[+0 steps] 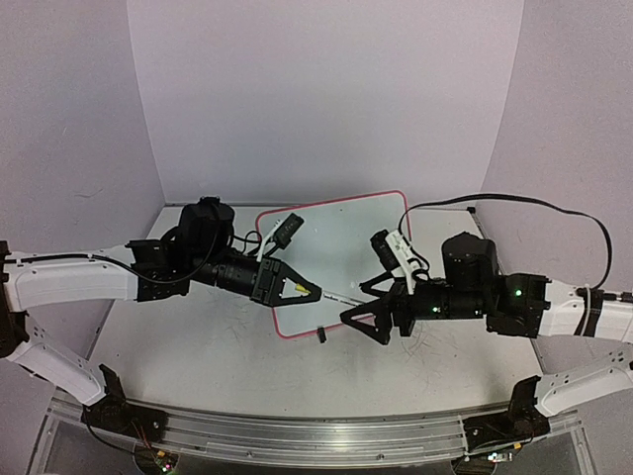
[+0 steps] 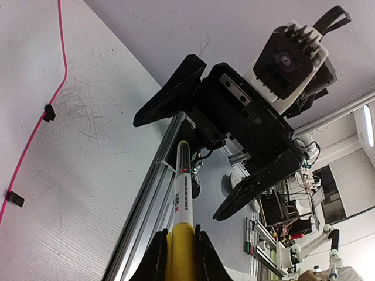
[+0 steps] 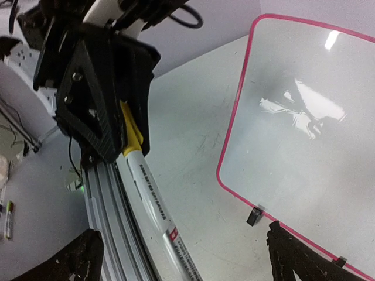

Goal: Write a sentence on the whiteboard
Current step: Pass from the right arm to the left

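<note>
The whiteboard (image 1: 346, 237) lies flat on the tabletop (image 1: 198, 346), mid-table between the arms. Over its near rim the left gripper (image 1: 302, 290) clamps a white marker (image 1: 336, 296) by its yellow end. The free end reaches between the right gripper (image 1: 358, 302) fingers, which are spread wide.

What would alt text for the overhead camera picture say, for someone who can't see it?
Two robot arms meet over a white table: the left claw grips a marker pointing at the open right claw. A pink-rimmed whiteboard lies beneath them.
</note>
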